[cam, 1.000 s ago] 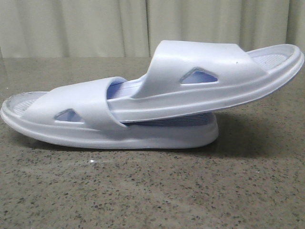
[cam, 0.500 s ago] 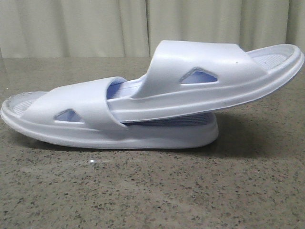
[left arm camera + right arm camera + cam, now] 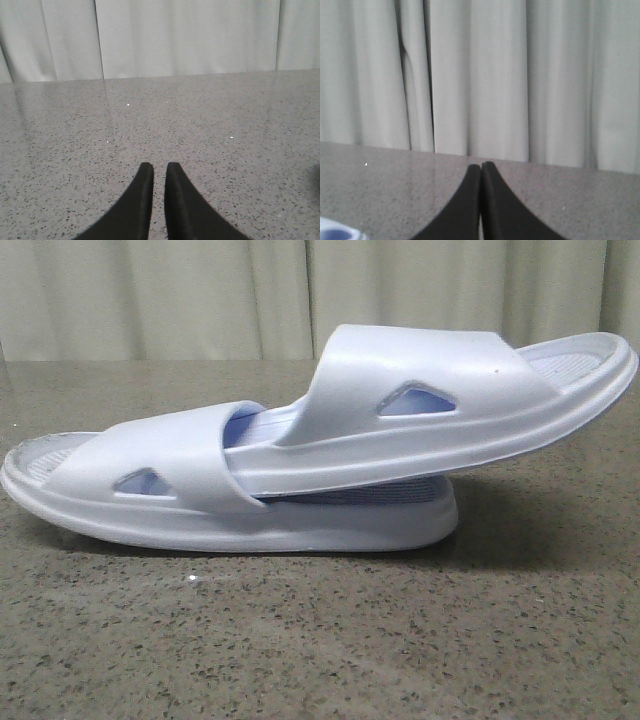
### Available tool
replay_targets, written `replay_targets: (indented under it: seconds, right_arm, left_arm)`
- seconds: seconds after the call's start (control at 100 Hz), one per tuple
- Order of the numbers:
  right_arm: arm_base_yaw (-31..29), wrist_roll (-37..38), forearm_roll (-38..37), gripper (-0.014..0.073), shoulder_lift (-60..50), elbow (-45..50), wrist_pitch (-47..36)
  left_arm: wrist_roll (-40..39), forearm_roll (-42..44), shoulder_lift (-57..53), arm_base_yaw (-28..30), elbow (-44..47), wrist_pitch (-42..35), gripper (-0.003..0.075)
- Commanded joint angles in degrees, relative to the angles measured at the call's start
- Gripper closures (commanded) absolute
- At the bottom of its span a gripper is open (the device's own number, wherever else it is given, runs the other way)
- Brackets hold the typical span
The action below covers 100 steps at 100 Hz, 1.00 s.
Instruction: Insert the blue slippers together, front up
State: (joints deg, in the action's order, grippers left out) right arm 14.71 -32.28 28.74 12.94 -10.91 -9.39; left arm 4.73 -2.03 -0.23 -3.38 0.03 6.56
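Note:
The two blue slippers lie nested on the speckled table in the front view. The lower slipper (image 3: pixel 330 525) lies flat, sole down. The upper slipper (image 3: pixel 430 370) has one end tucked under the lower one's strap (image 3: pixel 160 455), and its other end is raised to the right. A corner of a slipper (image 3: pixel 337 234) shows in the right wrist view. My left gripper (image 3: pixel 159 167) is empty over bare table, fingers together with a thin slit between them. My right gripper (image 3: pixel 481 166) is shut and empty, away from the slippers. Neither gripper shows in the front view.
A grey speckled tabletop (image 3: pixel 320 640) runs under everything. A pale pleated curtain (image 3: pixel 200 290) hangs behind the table's far edge, and also shows in the left wrist view (image 3: pixel 185 35) and the right wrist view (image 3: pixel 495 75).

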Motion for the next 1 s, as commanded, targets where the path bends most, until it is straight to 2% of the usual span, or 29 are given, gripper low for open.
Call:
replay_targets:
  seconds: [0.0,0.15,0.34,0.53,0.83,0.99]
  right_arm:
    - [-0.38,7.16,-6.62,0.0701,0.46,0.29,-2.22]
    - [-0.38,20.26,-20.97,0.0701,0.46,2.99,-3.16]
    - [-4.28,23.98,-23.14,0.0701,0.46,4.73,-2.64]
    - [-9.27,33.46,-28.74,0.0701,-0.34,7.43,-2.64]
    - [-9.98,33.59,-29.51,0.0701,-10.27,12.66,-2.5]
    - [-10.37,33.59,-29.51,0.0701,-14.77,12.66,1.57]
  left_arm:
    - [-0.63,-0.13,-1.75,0.2,0.65,-4.96,0.0704]
    - [-0.63,-0.13,-1.75,0.2,0.65,-4.96,0.0704]
    - [-0.63,-0.13,-1.75,0.2,0.65,-4.96,0.0704]
    - [-0.63,-0.13,-1.75,0.2,0.65,-4.96,0.0704]
    - [-0.63,-0.13,-1.75,0.2,0.65,-4.96,0.0704]
    - [-0.63,-0.13,-1.75,0.2,0.65,-4.96,0.0704]
